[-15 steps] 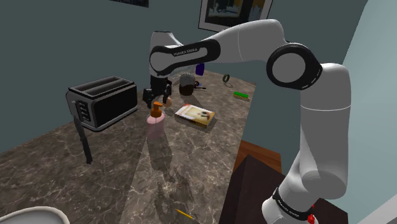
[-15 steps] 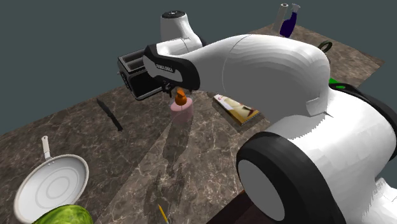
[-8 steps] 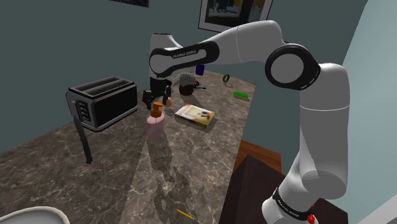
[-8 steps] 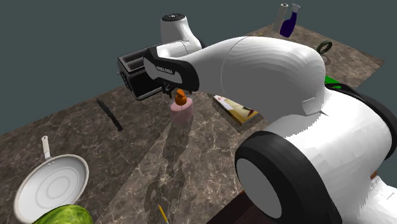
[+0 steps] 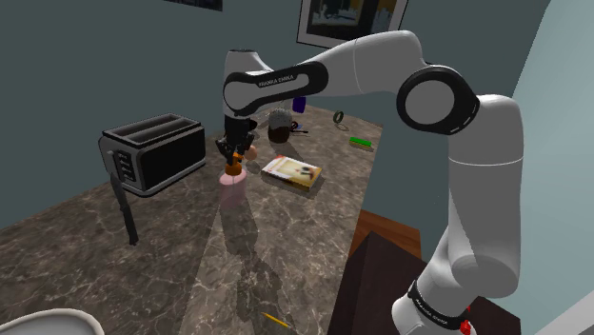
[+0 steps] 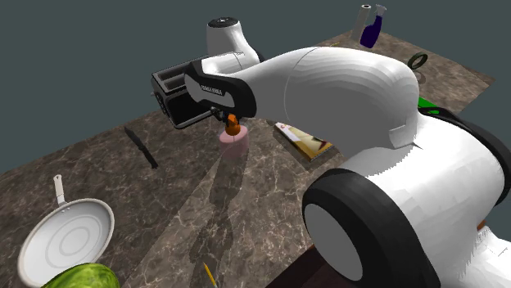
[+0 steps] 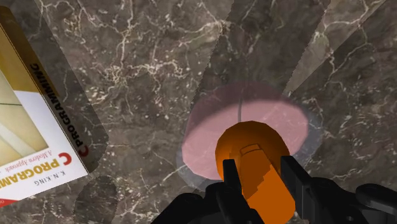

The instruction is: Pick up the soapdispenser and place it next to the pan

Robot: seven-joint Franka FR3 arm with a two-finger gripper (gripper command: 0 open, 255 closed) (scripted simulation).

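Soap dispenser (image 7: 251, 118) stands under gripper (image 7: 259, 167); second exterior view adds the pan (image 6: 65, 241).

The dispenser (image 6: 232, 144), a pale pink see-through body under an orange pump (image 7: 254, 167), stands upright on the dark marbled counter (image 6: 270, 192), well apart from the pan (image 6: 67, 242), round and white, lying flat at the second exterior view's lower left.

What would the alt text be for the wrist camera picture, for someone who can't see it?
Looking straight down, the black gripper straddles the orange pump top of a pale pink soap dispenser standing on a dark marbled counter. A book with PROGRAMMING on its spine lies flat on the counter beside it.
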